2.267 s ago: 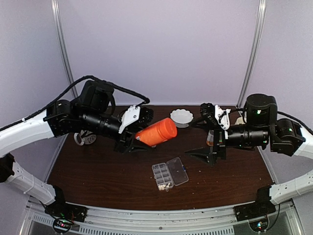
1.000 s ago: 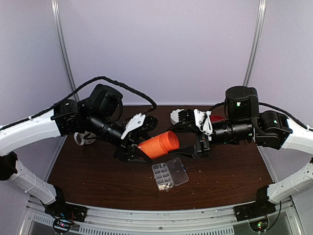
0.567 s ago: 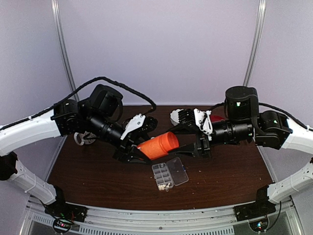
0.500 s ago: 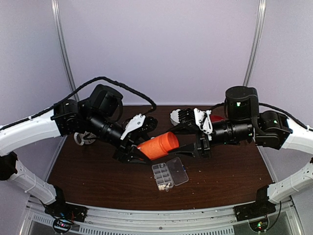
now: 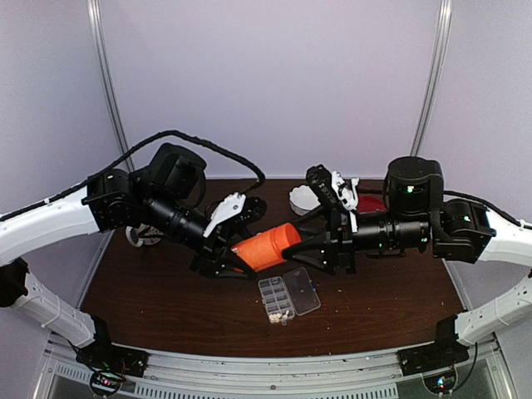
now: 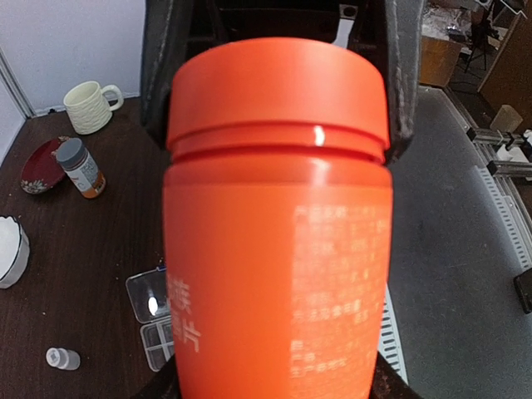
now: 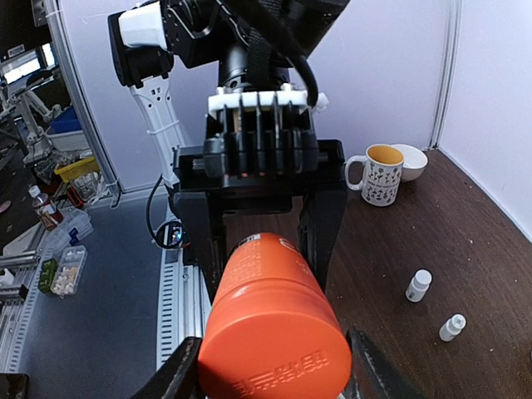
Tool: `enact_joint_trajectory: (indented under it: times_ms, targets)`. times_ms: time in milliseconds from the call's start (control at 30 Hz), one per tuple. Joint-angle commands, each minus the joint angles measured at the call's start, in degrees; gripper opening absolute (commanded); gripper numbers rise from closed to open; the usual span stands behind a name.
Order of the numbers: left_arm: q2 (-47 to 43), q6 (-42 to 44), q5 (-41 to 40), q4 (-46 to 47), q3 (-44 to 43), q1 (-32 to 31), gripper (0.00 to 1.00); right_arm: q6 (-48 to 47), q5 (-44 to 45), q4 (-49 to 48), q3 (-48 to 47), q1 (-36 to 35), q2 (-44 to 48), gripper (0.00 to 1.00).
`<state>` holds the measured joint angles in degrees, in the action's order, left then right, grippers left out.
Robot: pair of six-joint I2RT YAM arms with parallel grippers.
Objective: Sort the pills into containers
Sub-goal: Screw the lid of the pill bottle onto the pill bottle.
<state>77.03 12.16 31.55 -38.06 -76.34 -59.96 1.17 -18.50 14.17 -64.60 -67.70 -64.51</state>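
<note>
Organiser box (image 5: 289, 297) lies open at the table's (image 5: 150, 291) front centre, pills (image 5: 278, 314) pale in its near cells. Just behind, the left gripper (image 5: 235, 252) is clamped on the tilted orange bottle (image 5: 268, 246). The right gripper (image 5: 309, 246) flanks the cap (image 7: 274, 353), pinching it. Only the left wrist view shows the bottle's white print, too blurred to read.
</note>
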Motion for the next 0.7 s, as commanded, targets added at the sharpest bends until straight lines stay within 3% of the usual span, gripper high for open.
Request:
enact_joint_trajectory:
  times_ms: [0, 100, 167, 200, 233, 267, 533, 667]
  targets:
    - [-0.19, 1.84, -13.37, 8.93, -1.97, 0.74, 0.0, 19.26, 6.76, -1.86, -1.25, -0.24, 0.44, 0.16]
    - [-0.17, 1.54, -13.12, 9.41, -1.81, 0.76, 0.0, 18.81, 6.69, -0.37, -1.67, -0.24, -0.07, 0.24]
    - [-0.21, 1.42, -12.21, 9.63, -1.64, 0.74, 0.0, 17.85, 6.44, -0.37, -1.51, -0.28, -0.01, 0.49]
    - [-0.23, 1.38, -11.81, 9.71, -1.58, 0.8, 0.0, 17.39, 6.55, -0.38, -1.43, -0.24, 0.14, 0.64]
    - [-0.27, 1.24, -11.54, 9.83, -1.5, 0.75, 0.0, 17.08, 7.35, -0.33, -1.4, -0.24, 0.36, 0.87]
    - [-0.3, 1.23, -11.34, 9.85, -1.52, 0.75, 0.0, 17.33, 8.88, -0.37, -1.26, -0.24, 0.64, 0.98]
    - [-0.64, 1.37, -9.45, 9.98, -1.36, 0.74, 0.0, 16.78, 10.28, -0.5, -2.59, -0.41, -0.96, 1.0]
    - [-0.46, 1.45, -6.59, 10.2, -1.36, 0.73, 0.0, 13.97, 11.96, -5.02, -0.48, -1.16, -0.82, 1.0]
